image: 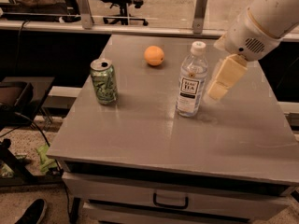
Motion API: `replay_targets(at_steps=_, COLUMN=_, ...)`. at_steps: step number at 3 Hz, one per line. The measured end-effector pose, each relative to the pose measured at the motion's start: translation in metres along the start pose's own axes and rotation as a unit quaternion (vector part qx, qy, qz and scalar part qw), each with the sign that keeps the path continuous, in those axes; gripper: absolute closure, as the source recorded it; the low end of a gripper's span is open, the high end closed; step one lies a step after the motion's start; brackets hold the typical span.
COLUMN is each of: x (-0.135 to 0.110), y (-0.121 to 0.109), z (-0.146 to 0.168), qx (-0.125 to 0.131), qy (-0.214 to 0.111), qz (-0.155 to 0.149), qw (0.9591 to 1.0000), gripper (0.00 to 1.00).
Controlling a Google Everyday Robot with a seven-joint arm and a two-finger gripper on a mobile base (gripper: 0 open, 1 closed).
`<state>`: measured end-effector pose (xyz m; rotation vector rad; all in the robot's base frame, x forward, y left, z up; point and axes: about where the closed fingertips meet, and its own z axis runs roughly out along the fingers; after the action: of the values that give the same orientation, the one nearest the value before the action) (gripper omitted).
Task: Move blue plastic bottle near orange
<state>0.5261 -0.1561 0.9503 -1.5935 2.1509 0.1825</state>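
Hovering just beside the blue plastic bottle [191, 80] is the gripper [215, 92] (arm [266, 17] cropped; open or closed, cannot tell).

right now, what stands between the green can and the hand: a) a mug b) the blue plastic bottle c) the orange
b: the blue plastic bottle stands upright with the green can on one side and the hand close beside it on the other; the orange sits farther back.
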Motion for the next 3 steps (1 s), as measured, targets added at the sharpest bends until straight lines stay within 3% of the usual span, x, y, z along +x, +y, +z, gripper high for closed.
replay_targets(at_steps=2, x=-0.026, y=0.006, z=0.025, qx=-0.018, qy=-0.025, qz=-0.01, qw=0.9995, gripper=0.0)
replay_targets(at_steps=3, x=-0.031, y=0.003, z=0.035, qx=-0.021, qy=-0.025, qz=-0.011, qw=0.9994, gripper=0.15)
